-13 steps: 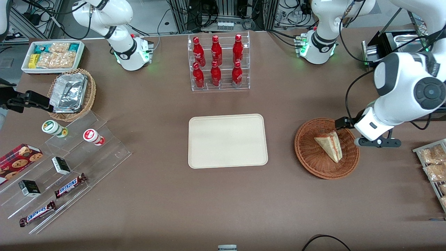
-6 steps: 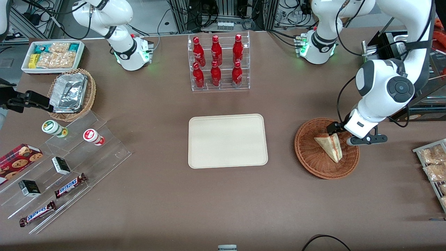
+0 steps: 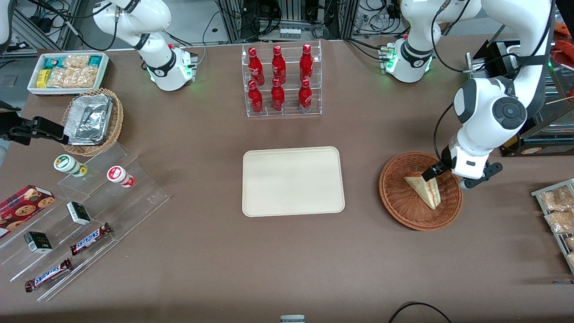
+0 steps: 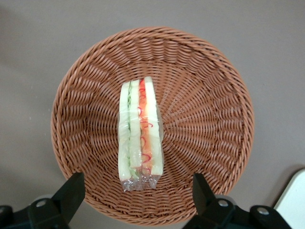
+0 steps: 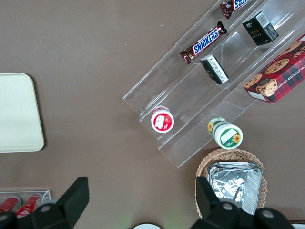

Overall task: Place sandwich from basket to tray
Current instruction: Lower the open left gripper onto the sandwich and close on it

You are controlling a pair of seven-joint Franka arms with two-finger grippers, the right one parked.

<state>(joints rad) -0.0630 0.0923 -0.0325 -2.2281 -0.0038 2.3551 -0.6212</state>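
The sandwich (image 3: 425,187) is a plastic-wrapped wedge with red, yellow and green layers, lying in the round reddish-brown basket (image 3: 395,202) toward the working arm's end of the table. In the left wrist view the sandwich (image 4: 140,133) lies near the middle of the basket (image 4: 205,119). My left gripper (image 3: 438,174) hangs open well above the basket, over the wide end of the wedge. Its black fingertips (image 4: 71,193) stand wide apart on either side of the sandwich's end, holding nothing. The cream tray (image 3: 293,181) lies bare at the table's middle, beside the basket.
A clear rack of red bottles (image 3: 280,80) stands farther from the front camera than the tray. Snack packets (image 3: 556,211) lie at the working arm's end. An acrylic stand with snacks (image 3: 85,215), a tan basket of foil trays (image 3: 92,121) and a white bin (image 3: 67,72) sit toward the parked arm's end.
The left arm has lowered toward the basket. Its gripper has turned and come over the sandwich's wide end. The sandwich has not moved.
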